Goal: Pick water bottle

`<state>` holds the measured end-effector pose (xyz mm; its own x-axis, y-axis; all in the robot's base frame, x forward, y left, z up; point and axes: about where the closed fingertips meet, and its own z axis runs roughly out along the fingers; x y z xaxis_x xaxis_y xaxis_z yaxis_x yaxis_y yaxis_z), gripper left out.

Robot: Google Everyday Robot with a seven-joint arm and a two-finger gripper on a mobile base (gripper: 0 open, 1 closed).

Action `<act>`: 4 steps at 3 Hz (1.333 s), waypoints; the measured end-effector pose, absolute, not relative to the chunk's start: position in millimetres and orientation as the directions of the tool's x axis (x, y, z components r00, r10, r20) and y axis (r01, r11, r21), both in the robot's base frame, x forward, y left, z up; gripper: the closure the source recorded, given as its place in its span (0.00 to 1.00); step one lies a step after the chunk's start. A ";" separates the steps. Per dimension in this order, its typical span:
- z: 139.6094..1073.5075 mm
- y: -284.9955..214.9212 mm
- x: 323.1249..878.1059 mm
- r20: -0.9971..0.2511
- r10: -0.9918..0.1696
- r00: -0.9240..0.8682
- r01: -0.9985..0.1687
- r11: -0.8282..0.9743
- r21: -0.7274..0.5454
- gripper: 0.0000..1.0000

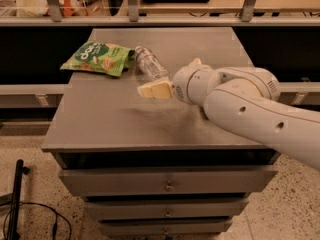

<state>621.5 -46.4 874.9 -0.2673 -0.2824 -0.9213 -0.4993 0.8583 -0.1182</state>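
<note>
The water bottle (150, 64) is small, clear and ribbed. It lies on its side at the back of the grey cabinet top (110, 119), just right of the green snack bag. My gripper (154, 90) has a cream tip on a thick white arm (250, 109) that reaches in from the right. It hovers over the cabinet top just in front of the bottle, a short gap from it, and points left. It holds nothing that I can see.
A green snack bag (98, 59) lies at the back left of the top. Behind the cabinet runs a rail with metal posts (132, 4). Drawers (167, 181) fill the cabinet front. A black cable (30, 214) lies on the floor at left.
</note>
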 end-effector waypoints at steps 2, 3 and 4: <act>865.9 -37.7 641.2 -0.930 -0.261 -0.258 -0.507 0.856 -0.100 0.00; 852.9 -31.0 658.9 -0.932 -0.255 -0.258 -0.512 0.854 -0.092 0.00; 837.7 -22.3 675.8 -0.932 -0.255 -0.257 -0.518 0.851 -0.090 0.16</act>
